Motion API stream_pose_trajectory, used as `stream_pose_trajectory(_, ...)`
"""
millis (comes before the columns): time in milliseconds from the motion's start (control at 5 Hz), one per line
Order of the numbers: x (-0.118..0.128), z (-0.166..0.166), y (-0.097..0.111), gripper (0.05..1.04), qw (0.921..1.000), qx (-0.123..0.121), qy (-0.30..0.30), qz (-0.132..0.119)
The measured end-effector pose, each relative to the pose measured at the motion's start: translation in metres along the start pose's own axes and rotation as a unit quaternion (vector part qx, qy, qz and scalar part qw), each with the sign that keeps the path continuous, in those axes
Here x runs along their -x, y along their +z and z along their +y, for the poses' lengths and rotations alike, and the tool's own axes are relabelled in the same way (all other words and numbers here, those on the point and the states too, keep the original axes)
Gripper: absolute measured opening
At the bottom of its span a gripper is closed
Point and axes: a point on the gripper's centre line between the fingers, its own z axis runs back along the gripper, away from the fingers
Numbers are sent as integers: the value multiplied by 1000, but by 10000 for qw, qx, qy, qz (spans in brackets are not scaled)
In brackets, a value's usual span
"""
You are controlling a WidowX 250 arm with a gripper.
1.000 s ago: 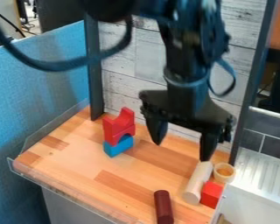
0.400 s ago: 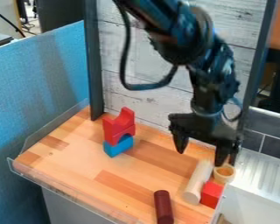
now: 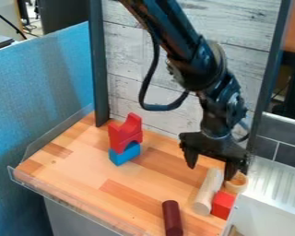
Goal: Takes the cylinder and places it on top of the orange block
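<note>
Pale cylinder [image 3: 206,196] lies beside a red block [image 3: 222,204], below the tool [image 3: 210,173].

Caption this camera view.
Open gripper hanging over a pale cylinder, with a red cube and dark red cylinder nearby.

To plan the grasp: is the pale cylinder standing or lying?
Lying: the pale cylinder stretches along the table, its near round end showing.

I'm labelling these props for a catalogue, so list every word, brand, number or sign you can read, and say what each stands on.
There are none that can be read.
No lettering can be made out on the pale cylinder, the dark red cylinder, the red cube, the blue block or the robot arm.
</note>
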Motion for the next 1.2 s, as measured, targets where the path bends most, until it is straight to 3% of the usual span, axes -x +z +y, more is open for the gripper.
stream_pose_trajectory(400,-17,18,-25,1000,9998,-112,156,59)
stream_pose_trajectory(800,-9,21,-48,1000,9989,-286,244,275)
stream_pose_trajectory(1200,-1,3,-50,1000,9994,-162,169,256)
